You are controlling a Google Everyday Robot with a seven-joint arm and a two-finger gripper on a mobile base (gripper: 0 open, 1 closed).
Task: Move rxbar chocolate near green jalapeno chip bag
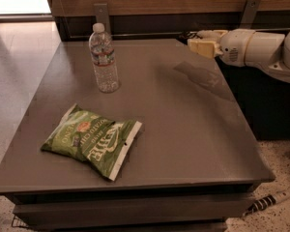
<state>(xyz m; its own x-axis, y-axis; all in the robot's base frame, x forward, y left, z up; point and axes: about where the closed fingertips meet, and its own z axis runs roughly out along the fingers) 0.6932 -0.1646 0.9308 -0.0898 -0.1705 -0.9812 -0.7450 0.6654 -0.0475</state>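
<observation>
The green jalapeno chip bag (92, 140) lies flat on the grey table (183, 129), near its front left. My gripper (195, 37) hovers above the table's far right corner, well away from the bag. Its pale fingers (205, 46) point left and are closed on a small dark flat thing, the rxbar chocolate (187, 34). The bar barely stands out against the dark gap behind the table. No bar lies on the table top.
A clear water bottle (104, 59) with a white cap stands upright at the back left of the table. A wooden wall with two metal brackets (102, 14) runs behind. A dark cabinet stands right of the table, under my arm (261, 50).
</observation>
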